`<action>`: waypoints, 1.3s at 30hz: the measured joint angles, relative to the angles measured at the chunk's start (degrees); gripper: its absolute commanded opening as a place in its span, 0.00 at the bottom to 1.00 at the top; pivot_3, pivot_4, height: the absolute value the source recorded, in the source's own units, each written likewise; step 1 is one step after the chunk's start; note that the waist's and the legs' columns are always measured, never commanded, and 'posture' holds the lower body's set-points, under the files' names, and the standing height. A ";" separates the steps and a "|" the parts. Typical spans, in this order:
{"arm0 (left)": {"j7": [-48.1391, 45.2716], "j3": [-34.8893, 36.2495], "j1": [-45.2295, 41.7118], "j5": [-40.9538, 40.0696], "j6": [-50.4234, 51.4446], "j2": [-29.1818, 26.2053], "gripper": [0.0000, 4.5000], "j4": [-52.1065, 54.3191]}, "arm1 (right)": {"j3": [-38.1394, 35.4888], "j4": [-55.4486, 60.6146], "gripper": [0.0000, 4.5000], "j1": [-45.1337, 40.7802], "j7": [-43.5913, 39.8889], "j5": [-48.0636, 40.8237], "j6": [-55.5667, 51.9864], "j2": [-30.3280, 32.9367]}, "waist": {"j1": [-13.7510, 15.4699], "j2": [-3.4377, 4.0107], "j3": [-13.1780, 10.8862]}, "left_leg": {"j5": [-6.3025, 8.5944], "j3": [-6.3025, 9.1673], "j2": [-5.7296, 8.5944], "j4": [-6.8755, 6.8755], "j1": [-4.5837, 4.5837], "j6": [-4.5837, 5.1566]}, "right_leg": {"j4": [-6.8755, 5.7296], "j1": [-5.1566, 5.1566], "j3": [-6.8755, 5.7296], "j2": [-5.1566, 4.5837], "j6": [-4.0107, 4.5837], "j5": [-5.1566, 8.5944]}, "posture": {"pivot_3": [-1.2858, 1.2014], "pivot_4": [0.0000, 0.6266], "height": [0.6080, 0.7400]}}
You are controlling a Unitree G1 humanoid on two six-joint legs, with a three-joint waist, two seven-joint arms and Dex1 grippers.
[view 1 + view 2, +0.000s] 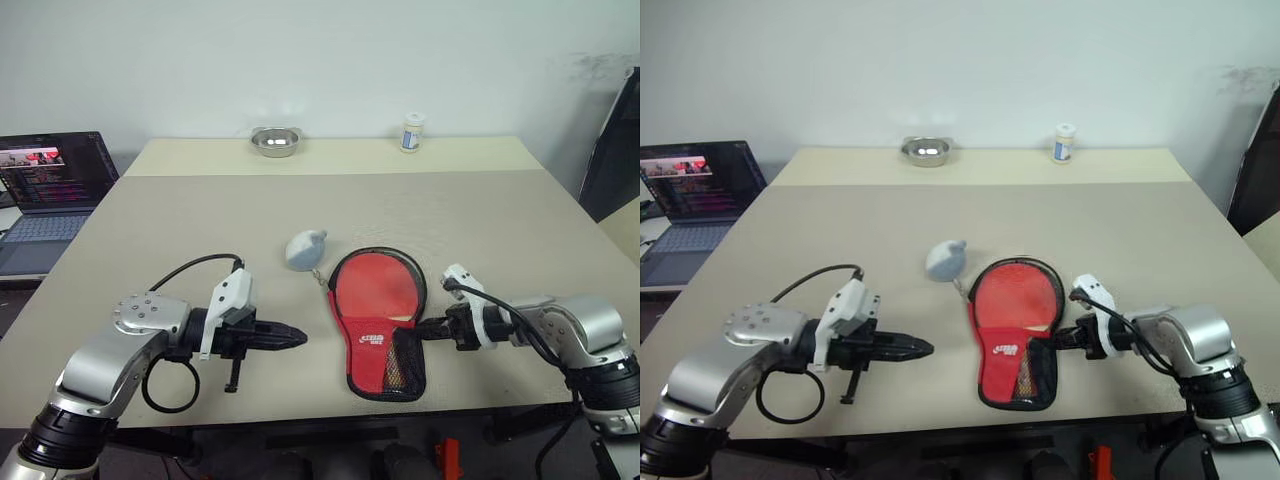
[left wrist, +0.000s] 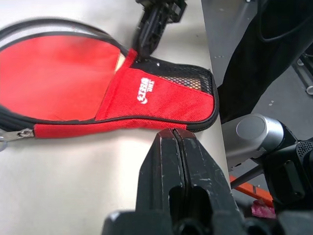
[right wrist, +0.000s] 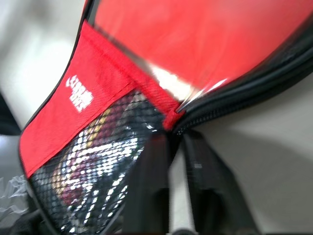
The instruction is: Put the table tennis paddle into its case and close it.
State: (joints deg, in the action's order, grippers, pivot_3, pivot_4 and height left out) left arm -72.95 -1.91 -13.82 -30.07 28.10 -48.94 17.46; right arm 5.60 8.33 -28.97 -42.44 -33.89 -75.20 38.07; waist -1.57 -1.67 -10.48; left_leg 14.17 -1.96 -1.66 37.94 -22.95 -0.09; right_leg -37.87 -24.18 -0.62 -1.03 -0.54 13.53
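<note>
The case (image 1: 372, 345) lies flat on the table near its front edge, red side up, with the white logo and the black mesh pocket (image 1: 405, 365) at the near end. Its round end lies unzipped, and the table tennis paddle's red face (image 1: 378, 285) shows inside it. A grey-blue plush charm (image 1: 305, 249) lies just beyond the case's far left rim. My left gripper (image 1: 298, 338) is shut and empty, pointing at the case from its left, a short gap away. My right gripper (image 3: 177, 142) is at the case's right edge by the mesh pocket, fingers slightly apart with bare table between them.
A steel bowl (image 1: 276, 141) and a small white bottle (image 1: 412, 132) stand at the table's far edge. An open laptop (image 1: 50, 185) sits off the table to the left. The case lies close to the table's front edge (image 1: 300, 418).
</note>
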 measured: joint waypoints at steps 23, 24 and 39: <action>13.37 3.81 -4.90 2.95 -0.86 5.23 0.44 -11.50 | 6.95 -5.44 1.00 -4.65 -4.96 11.30 34.81 -8.55 | 0.23 0.00 -0.07 | 0.00 0.00 0.04 -0.02 -0.09 0.00 | 0.09 -0.03 -0.02 -0.01 -0.02 -0.01 | 0.52 0.24 1.00; 15.56 3.84 -7.31 4.22 -1.14 6.29 0.52 -13.90 | 8.42 -8.24 1.00 -4.60 -4.08 13.40 36.89 -10.39 | 0.40 -0.02 -0.08 | 0.00 0.00 0.07 0.04 -0.10 0.00 | 0.08 -0.03 -0.03 -0.01 -0.04 -0.02 | 0.52 0.24 1.00; 18.75 -1.31 -30.01 17.43 -15.70 16.53 0.99 -46.21 | 9.93 -12.55 1.00 -1.48 -1.49 19.86 43.12 -16.17 | 0.55 -0.05 -0.06 | 0.00 -0.03 0.05 0.03 -0.02 0.00 | -0.05 0.00 -0.02 0.10 -0.03 -0.03 | 0.52 0.24 1.00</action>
State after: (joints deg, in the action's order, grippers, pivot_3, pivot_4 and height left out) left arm -54.20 -3.22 -43.83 -12.64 12.40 -32.41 -28.75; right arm 15.53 -4.22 -30.45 -43.93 -14.04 -32.08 21.90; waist -1.02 -1.72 -10.53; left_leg 14.17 -1.99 -1.61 37.97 -22.97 -0.09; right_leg -37.92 -24.18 -0.64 -0.93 -0.57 13.49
